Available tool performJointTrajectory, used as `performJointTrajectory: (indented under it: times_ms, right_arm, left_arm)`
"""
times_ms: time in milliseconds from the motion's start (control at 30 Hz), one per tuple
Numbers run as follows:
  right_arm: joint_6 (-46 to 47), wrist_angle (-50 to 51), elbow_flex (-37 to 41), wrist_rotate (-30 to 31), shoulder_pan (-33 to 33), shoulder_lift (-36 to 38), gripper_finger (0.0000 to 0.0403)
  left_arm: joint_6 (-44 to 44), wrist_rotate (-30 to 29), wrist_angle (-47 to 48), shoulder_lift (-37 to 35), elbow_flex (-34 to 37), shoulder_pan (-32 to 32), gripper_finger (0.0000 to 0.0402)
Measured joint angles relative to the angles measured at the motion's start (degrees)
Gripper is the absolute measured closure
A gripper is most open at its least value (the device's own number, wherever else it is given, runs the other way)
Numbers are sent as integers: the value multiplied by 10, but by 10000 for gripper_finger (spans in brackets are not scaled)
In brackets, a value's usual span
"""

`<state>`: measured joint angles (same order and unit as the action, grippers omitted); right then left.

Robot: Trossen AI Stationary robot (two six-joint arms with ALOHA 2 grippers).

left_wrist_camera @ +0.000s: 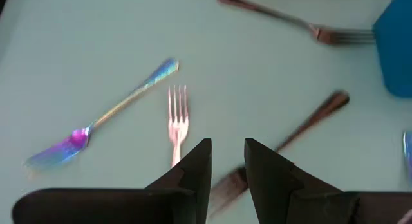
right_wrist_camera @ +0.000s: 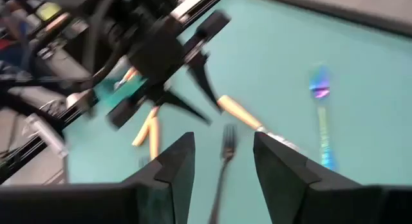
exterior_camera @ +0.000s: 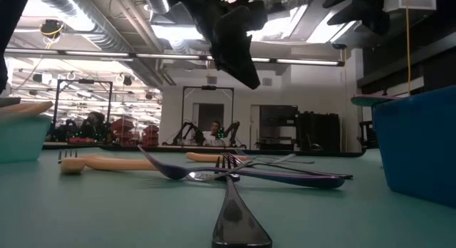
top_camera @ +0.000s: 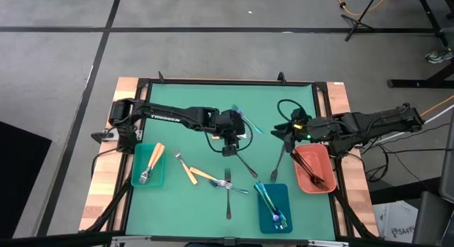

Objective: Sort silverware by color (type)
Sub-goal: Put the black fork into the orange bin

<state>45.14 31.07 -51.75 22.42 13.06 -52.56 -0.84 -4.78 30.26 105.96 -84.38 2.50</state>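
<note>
Three trays (top_camera: 147,177) already hold some silverware, several forks (top_camera: 228,190) lie unsorted on the mat, and both grippers, left (top_camera: 228,152) and right (top_camera: 289,133), hover open, empty.

We see the left dark six-joint arm stretched from its base at the tabletop's left edge toward the middle, its black two-finger left hand (top_camera: 228,149) pointing down above the surface. In its wrist view the two dark fingers (left_wrist_camera: 193,176) stand a little apart, with nothing between them. The right dark arm reaches in from the right edge, bent at the elbow, and its black right hand (top_camera: 289,130) hangs near the right side of the tabletop. Its fingers (right_wrist_camera: 172,165) stand apart and hold nothing.
</note>
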Motion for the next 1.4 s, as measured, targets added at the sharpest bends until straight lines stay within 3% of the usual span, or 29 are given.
performJointTrajectory:
  times_ms: [300,567,767,967,1167,1400]
  right_arm:
    - [29,-8,0,-80,-5,-33,253]
    - [88,28,0,-233,-54,-72,253]
    - [89,40,0,-308,-80,-110,253]
    - [160,52,0,-375,-87,-144,253]
    - [249,57,0,-439,-85,-169,253]
    - [298,89,0,-405,-85,-187,253]
  left_arm:
    - [25,-5,105,-47,0,7,315]
    - [45,-7,131,-160,31,25,315]
    - [31,-6,-2,-290,194,32,315]
    - [-18,-4,-142,-382,358,31,315]
    - [-52,-4,-238,-405,452,30,315]
    - [-63,-4,-291,-404,504,30,315]
